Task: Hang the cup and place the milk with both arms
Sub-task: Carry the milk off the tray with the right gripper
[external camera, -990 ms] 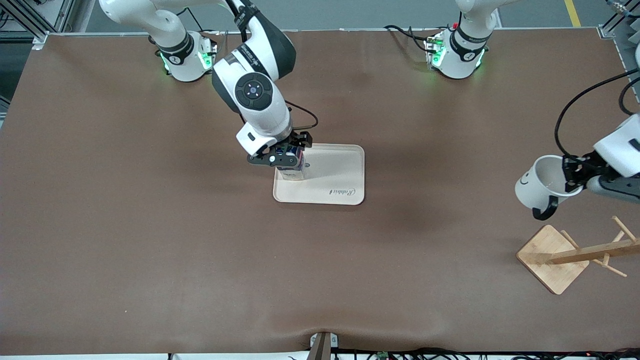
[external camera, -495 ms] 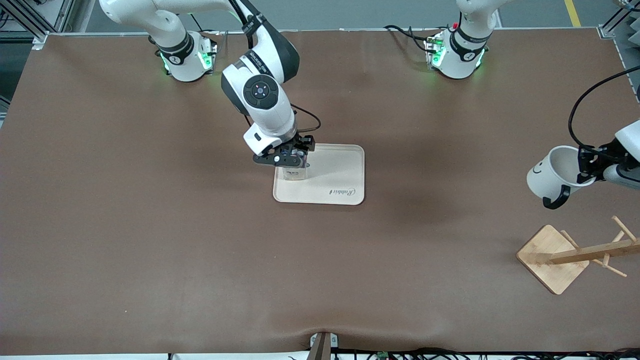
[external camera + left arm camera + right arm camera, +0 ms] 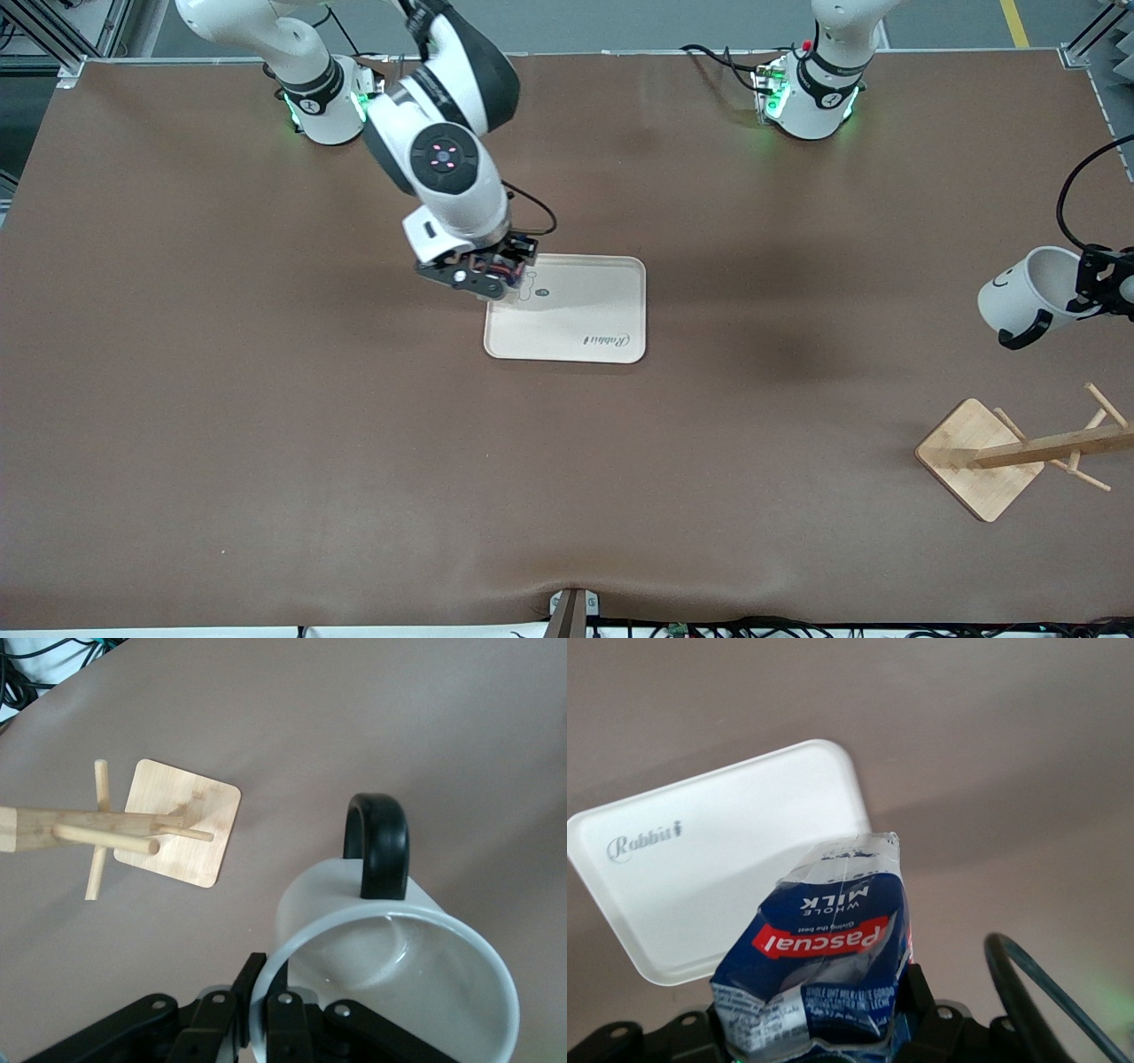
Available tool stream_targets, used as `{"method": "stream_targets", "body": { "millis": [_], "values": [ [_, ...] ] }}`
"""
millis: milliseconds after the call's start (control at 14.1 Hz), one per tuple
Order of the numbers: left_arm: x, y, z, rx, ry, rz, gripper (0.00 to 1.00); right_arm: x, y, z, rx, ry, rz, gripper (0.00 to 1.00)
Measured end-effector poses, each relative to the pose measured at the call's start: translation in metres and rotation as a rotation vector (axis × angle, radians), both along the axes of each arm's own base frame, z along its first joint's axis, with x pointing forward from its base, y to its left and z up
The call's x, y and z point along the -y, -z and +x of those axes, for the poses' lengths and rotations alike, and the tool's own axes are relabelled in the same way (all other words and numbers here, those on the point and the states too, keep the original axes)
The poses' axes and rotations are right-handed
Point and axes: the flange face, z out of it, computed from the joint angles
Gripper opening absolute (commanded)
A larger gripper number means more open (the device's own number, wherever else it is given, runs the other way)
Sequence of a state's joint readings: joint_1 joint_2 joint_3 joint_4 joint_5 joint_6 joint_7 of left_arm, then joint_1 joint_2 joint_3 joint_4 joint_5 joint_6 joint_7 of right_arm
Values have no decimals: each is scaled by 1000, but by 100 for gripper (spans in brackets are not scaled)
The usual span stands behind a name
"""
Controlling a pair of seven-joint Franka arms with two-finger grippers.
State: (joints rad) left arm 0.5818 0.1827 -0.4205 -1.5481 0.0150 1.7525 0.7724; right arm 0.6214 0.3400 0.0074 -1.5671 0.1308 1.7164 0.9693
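From my station I judge both halves of the job unfinished. My right gripper (image 3: pixel 485 276) hangs over the corner of the cream tray (image 3: pixel 611 306) nearest the right arm's base, its fingers closing on the milk (image 3: pixel 824 948); in the right wrist view the carton looks crumpled and tilted, lifted clear of the tray rather than set down, so the placing is not done as far as I can see. My left gripper (image 3: pixel 1099 285) is up over the table at the left arm's end, pinched on the rim of the cup (image 3: pixel 1028 297), which tips with its black handle (image 3: pixel 379 843) hanging downward and its smiley face just showing on its side. The wooden cup rack (image 3: pixel 1019 450) stands on the table near the cup but lower in the front view, well apart from it, its pegs bare, so the hanging is not done either. What is left, by my reading: set the carton upright and let go, then bring the cup's handle onto a peg. As for writing, the carton's blue panel reads "WHOLE MILK" in white, with "Pascual" on a red band beneath, and smaller print below it that I cannot make out. The tray carries a script mark that I read as "Rabbit".
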Motion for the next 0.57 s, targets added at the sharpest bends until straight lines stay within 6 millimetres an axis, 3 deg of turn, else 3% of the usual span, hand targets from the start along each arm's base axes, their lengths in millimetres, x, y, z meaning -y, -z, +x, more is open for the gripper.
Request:
{"method": "stream_targets", "body": {
  "millis": [212, 424, 566],
  "values": [
    [-36, 16, -2, 26, 26, -16, 0, 73, -39, 40, -19, 59, 3, 0],
    [-61, 36, 3, 58, 38, -72, 0, 146, -44, 74, -9, -5, 50, 0],
    [-71, 51, 9, 78, 23, -114, 0, 183, -44, 87, -4, -42, 73, 0]
  ]
}}
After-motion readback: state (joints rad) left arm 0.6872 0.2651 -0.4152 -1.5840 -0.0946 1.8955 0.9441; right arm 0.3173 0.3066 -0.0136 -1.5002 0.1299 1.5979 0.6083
